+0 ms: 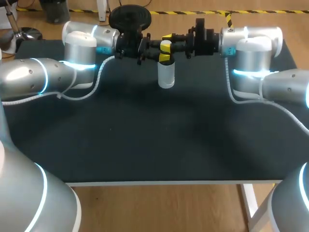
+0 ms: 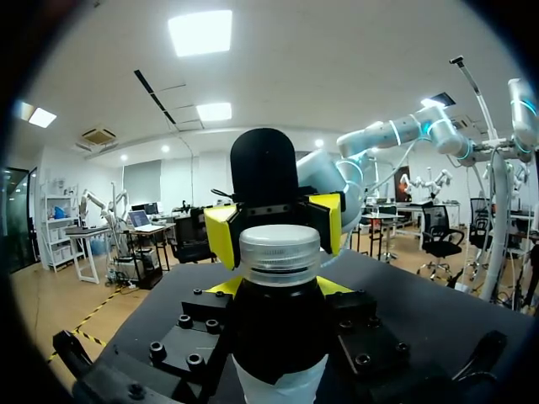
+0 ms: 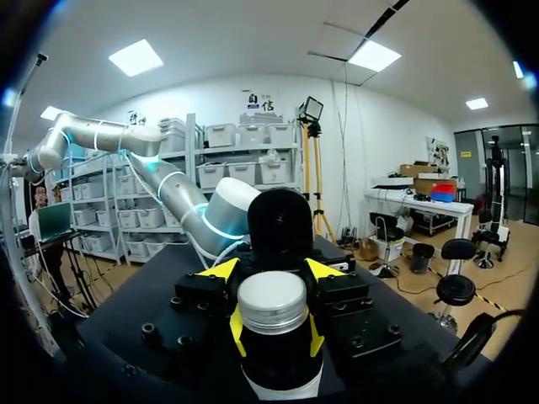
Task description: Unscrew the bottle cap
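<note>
A dark bottle (image 1: 165, 72) with a white label stands upright at the back middle of the black table, topped by a silvery cap (image 2: 280, 251). My left gripper (image 1: 162, 57) comes in from the left and is shut on the bottle's dark body below the cap; its yellow tips (image 2: 226, 287) press on both sides. Reaching in from the right, my right gripper (image 1: 166, 43) is shut on the cap (image 3: 271, 301), its yellow tips (image 3: 237, 328) hugging the cap's lower edge. The two grippers face each other across the bottle.
The black table top (image 1: 154, 135) stretches toward the front edge with nothing on it. Both arms lie along the back corners, white cables (image 1: 99, 79) hanging from them.
</note>
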